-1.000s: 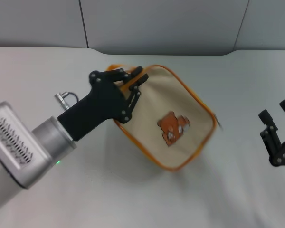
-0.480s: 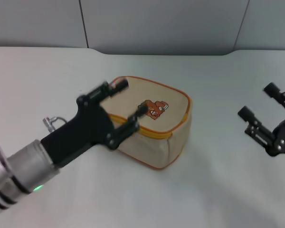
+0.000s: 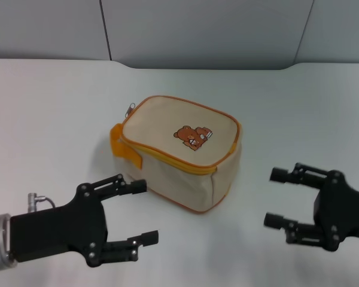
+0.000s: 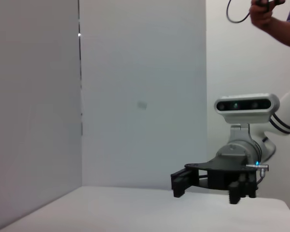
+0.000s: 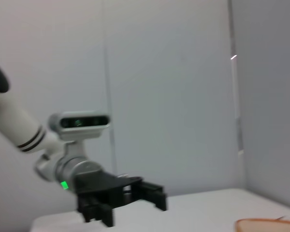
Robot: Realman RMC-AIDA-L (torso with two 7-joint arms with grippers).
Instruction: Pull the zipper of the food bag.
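The beige food bag point(image 3: 179, 152) stands on the white table with its bear print point(image 3: 192, 136) facing up and its orange strap handle point(image 3: 124, 146) on the left end. The yellow-orange zipper point(image 3: 167, 156) runs around the top edge; its silver pull tab point(image 3: 130, 109) sits at the far left corner. My left gripper point(image 3: 145, 212) is open and empty, in front of and left of the bag. My right gripper point(image 3: 273, 197) is open and empty to the bag's right, fingers pointing at it. A bag edge point(image 5: 268, 224) shows in the right wrist view.
Grey wall panels point(image 3: 203, 30) stand behind the table's far edge. The left wrist view shows my right gripper point(image 4: 183, 180) farther off and a person's arm point(image 4: 275, 19) holding a cable. The right wrist view shows my left gripper point(image 5: 150, 194) farther off.
My left gripper has let go of the bag and drawn back to the front left. The bag has settled flat, bear face up. My right gripper has moved in toward the bag.
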